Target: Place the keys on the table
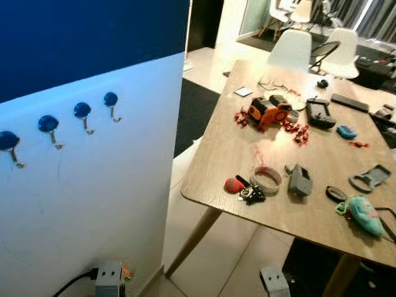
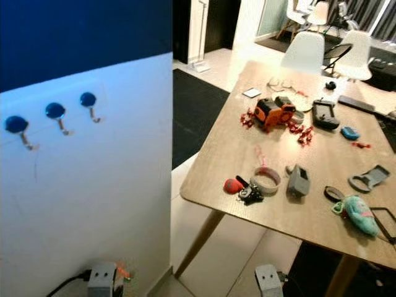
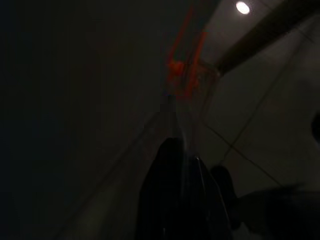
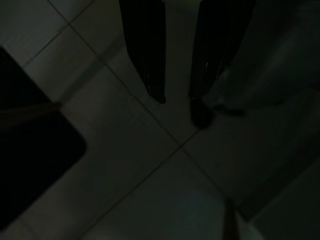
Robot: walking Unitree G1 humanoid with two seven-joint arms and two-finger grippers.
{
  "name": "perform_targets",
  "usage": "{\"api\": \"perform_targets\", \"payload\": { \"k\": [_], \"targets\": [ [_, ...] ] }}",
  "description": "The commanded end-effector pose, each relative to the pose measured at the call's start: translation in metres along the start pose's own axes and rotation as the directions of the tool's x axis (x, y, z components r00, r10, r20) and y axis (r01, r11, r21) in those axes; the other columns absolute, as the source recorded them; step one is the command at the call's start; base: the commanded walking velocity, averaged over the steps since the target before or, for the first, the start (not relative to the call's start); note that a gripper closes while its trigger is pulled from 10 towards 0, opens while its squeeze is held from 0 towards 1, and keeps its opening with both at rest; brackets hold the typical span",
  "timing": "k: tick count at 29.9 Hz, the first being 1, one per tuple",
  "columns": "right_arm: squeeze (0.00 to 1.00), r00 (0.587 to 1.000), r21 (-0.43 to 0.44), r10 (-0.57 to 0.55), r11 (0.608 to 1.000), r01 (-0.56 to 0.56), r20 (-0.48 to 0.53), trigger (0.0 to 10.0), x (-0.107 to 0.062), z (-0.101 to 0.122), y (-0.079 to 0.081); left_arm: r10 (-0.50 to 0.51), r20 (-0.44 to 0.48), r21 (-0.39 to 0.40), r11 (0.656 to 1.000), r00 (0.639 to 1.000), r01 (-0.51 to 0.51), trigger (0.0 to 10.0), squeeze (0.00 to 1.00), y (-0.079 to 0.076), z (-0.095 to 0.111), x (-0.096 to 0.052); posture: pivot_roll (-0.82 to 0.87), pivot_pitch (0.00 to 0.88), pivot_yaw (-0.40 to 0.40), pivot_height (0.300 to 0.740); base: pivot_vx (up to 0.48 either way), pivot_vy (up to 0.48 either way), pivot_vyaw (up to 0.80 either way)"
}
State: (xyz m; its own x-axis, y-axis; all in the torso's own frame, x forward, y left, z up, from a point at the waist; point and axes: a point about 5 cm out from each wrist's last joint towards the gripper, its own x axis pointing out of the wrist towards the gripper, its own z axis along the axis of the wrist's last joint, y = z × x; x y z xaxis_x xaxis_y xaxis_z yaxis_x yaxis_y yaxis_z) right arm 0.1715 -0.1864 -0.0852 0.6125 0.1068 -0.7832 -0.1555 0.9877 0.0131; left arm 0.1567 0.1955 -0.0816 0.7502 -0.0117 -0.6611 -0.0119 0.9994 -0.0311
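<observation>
The left gripper (image 3: 182,150) is hanging low beside the white wall (image 1: 93,185), its fingers closing on thin orange and clear strands (image 3: 182,85) that are trailing out past the tips; what the strands belong to is too dark to tell. The right gripper (image 4: 177,107) is hanging over the tiled floor (image 4: 125,170) with its fingers (image 4: 145,55) spread apart and holding nothing. On the wooden table (image 1: 229,161), a bunch of keys (image 1: 252,194) is lying near the front edge, touching a red fob (image 1: 234,184) and just beside a tape roll (image 1: 266,179). Four blue hooks (image 1: 48,124) are sitting in a row on the wall.
</observation>
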Motion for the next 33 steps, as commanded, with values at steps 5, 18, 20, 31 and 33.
{"api": "perform_targets", "payload": {
  "k": [5, 18, 20, 31, 33],
  "targets": [
    [0.00, 1.000, 0.000, -0.001, 1.000, 0.001, -0.021, 10.0, -0.002, -0.007, 0.000, 0.007, -0.010, 0.001, 1.000, 1.000, -0.007, 10.0, 0.00, 0.002, -0.003, -0.002, 0.05, 0.046, -0.064, 0.740, 0.000, 0.000, -0.80],
    [0.00, 1.000, -0.018, 0.012, 1.000, -0.013, -0.024, 10.0, -0.002, -0.008, 0.002, 0.054, -0.015, -0.022, 0.998, 0.998, -0.055, 10.0, 0.00, 0.006, -0.007, -0.004, 0.05, 0.039, -0.076, 0.740, 0.000, 0.000, -0.80],
    [0.00, 1.000, -0.021, 0.016, 1.000, -0.016, -0.022, 10.0, -0.002, -0.007, 0.002, 0.064, -0.018, -0.032, 0.997, 0.998, -0.064, 10.0, 0.00, 0.006, -0.008, -0.004, 0.05, 0.038, -0.080, 0.740, 0.000, 0.000, -0.80],
    [0.00, 0.999, -0.032, 0.044, 0.999, -0.043, 0.015, 10.0, 0.001, 0.004, 0.002, 0.120, -0.024, -0.056, 0.991, 0.992, -0.122, 10.0, 0.00, 0.008, -0.004, -0.001, 0.06, 0.036, -0.079, 0.740, 0.000, 0.000, -0.51],
    [0.00, 0.999, -0.029, 0.048, 0.998, -0.047, 0.017, 10.0, 0.001, 0.005, 0.003, 0.114, -0.019, -0.069, 0.991, 0.993, -0.115, 10.0, 0.00, 0.008, -0.002, 0.000, 0.06, 0.033, -0.073, 0.740, 0.000, 0.000, 0.00]
  ]
}}
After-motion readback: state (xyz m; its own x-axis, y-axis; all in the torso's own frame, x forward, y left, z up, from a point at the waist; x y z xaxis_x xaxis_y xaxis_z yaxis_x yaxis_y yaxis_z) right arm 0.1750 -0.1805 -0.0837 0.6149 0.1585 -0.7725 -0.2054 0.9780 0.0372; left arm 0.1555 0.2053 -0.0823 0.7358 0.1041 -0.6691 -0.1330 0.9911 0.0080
